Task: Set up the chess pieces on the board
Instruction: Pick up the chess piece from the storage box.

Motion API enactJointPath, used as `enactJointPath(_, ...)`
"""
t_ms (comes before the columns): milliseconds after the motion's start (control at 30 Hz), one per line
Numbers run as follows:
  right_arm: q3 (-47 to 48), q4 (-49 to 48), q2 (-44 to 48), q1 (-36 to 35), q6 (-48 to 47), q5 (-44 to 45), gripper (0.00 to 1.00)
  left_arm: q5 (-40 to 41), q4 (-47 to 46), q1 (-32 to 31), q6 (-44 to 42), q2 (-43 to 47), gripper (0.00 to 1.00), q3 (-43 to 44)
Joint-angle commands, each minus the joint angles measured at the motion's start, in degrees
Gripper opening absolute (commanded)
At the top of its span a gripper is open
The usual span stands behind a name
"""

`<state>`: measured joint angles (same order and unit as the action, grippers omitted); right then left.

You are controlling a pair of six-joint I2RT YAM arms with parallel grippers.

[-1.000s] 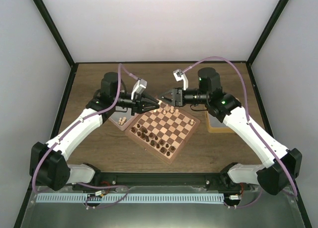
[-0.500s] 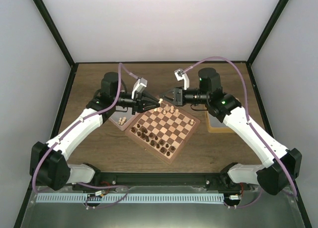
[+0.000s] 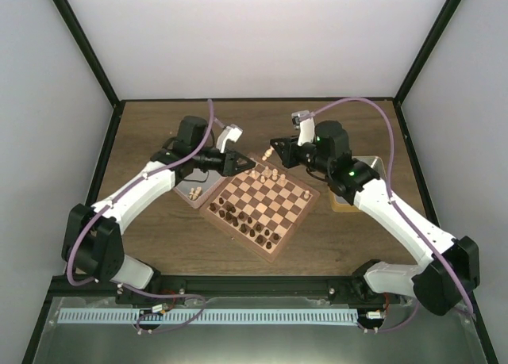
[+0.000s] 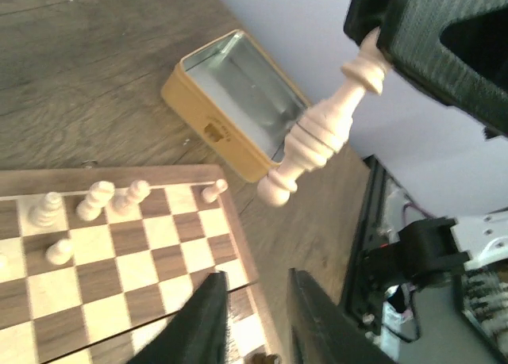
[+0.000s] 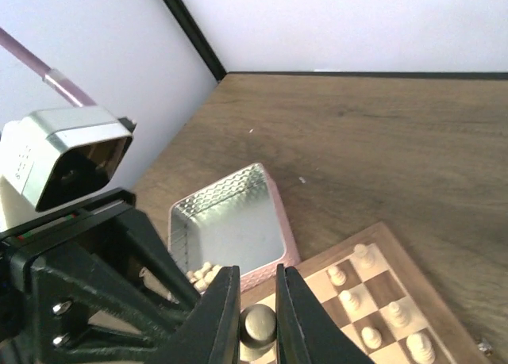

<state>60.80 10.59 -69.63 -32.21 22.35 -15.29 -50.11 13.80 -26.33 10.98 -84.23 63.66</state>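
The board [image 3: 274, 196] lies diamond-wise between the arms. Light chess pieces [image 3: 274, 174] stand along its far edge and dark ones along its near edge. My right gripper [image 3: 275, 151] hovers over the far corner, shut on a tall light chess piece [image 3: 270, 153]. In the left wrist view that piece [image 4: 321, 134] hangs tilted, pinched by its head. From the right wrist its round top [image 5: 258, 324] sits between the shut jaws [image 5: 257, 273]. My left gripper [image 3: 241, 163] is just left of it, open and empty [image 4: 255, 277], over the board's edge [image 4: 119, 245].
A pink-sided metal tin [image 5: 274, 213] left of the board holds loose light pieces [image 5: 202, 275]. A yellow tin [image 4: 206, 130] stands right of the board [image 3: 353, 199]. Dark pieces [image 3: 238, 217] crowd the near rows. Black frame posts and white walls ring the table.
The right gripper closed on the light piece where both grippers met, then lifted it slightly. The left gripper has let go and shifted only slightly.
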Motion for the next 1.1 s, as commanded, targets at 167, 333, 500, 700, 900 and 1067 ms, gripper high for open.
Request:
enactJointPath(167,0.4,-5.1,-0.2,0.1,1.6,-3.7,0.01,3.1,-4.6,0.5,4.8,3.2,0.56,-3.8)
enactJointPath(333,0.8,-7.2,2.1,0.1,10.4,-9.5,0.01,-1.2,-31.3,0.7,22.6,6.4,0.62,-12.7)
enactJointPath(500,-1.6,-14.7,4.5,0.1,19.5,-10.9,0.01,2.1,-59.4,0.7,46.0,10.7,0.74,-21.7)
enactJointPath(700,-4.4,-22.7,4.1,0.1,29.5,-13.8,0.01,5.8,-71.8,0.6,60.6,11.2,0.74,-23.5)
enactJointPath(900,-5.2,-25.7,2.9,0.1,32.7,-14.8,0.01,6.5,-71.8,0.4,63.0,10.9,0.56,-22.5)
enactJointPath(1067,-4.6,-26.3,2.5,0.2,33.0,-13.9,0.01,6.2,-68.1,0.2,61.3,10.8,0.52,-22.3)
